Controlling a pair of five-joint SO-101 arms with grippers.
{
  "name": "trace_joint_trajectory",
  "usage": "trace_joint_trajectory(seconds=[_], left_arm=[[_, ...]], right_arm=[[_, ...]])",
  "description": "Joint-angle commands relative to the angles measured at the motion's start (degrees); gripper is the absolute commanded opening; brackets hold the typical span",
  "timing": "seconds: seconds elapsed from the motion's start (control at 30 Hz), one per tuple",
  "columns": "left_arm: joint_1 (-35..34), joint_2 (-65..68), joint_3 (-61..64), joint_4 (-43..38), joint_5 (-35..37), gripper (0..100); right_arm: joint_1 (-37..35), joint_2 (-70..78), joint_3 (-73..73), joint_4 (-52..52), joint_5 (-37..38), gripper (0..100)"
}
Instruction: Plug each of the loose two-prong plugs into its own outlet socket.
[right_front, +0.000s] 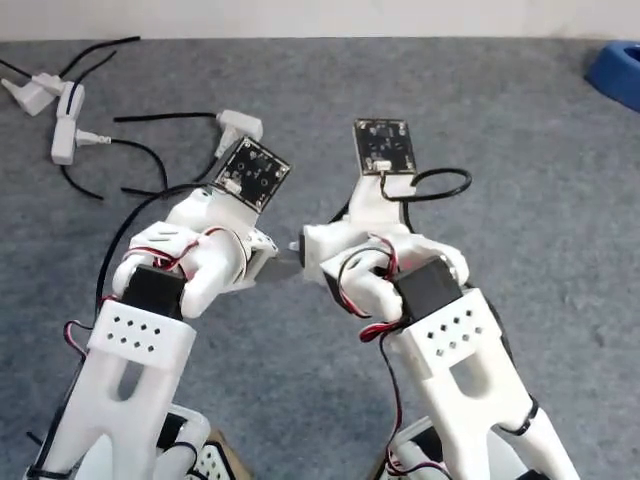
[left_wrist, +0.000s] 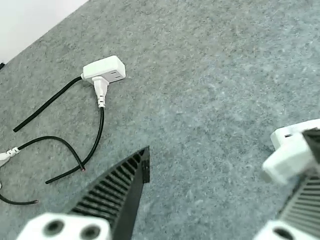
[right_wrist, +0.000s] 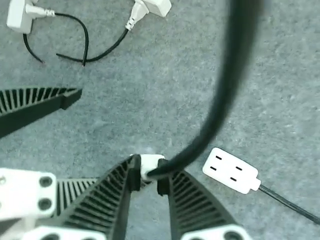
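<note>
Grips a white two-prong plug (right_wrist: 149, 165) (black cord (right_wrist: 225, 90) trailing off it) in the tightly closed right claw (right_wrist: 147, 172), near the middle of the tabletop (right_front: 560, 200), just beside a free outlet socket (right_wrist: 231, 171). Holds the left claw (left_wrist: 220, 165) spread wide, empty, close by.

Arms side by side, left pincer (left_wrist: 227, 152) wide apart, right pincer (right_wrist: 148, 174) tight around a plug (right_wrist: 150, 163).

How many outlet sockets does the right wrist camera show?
3. An empty socket lies beside the right gripper, which holds a plug. The second socket and third socket lie farther off, each with a plug in it. Others may lie outside it.
</note>
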Motion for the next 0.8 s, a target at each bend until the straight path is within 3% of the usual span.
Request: trace_joint_trajectory(seconds=[0.0,0.43,0.77], left_arm=[[-2.51,0.22,-0.31,-1.93,-0.44,41],[-7.25,-0.31,-0.4,-3.6,-0.26,41],[-24.04,0.13,0.84,-3.87,-0.35,41]], right_arm=[[1.89,-1.36,-2.59,2.68,2.46,0.5],[10.86,1.98,0.04,4.35,17.05,0.5],[12.18,6.64,0.04,4.26,45.8,0.5]])
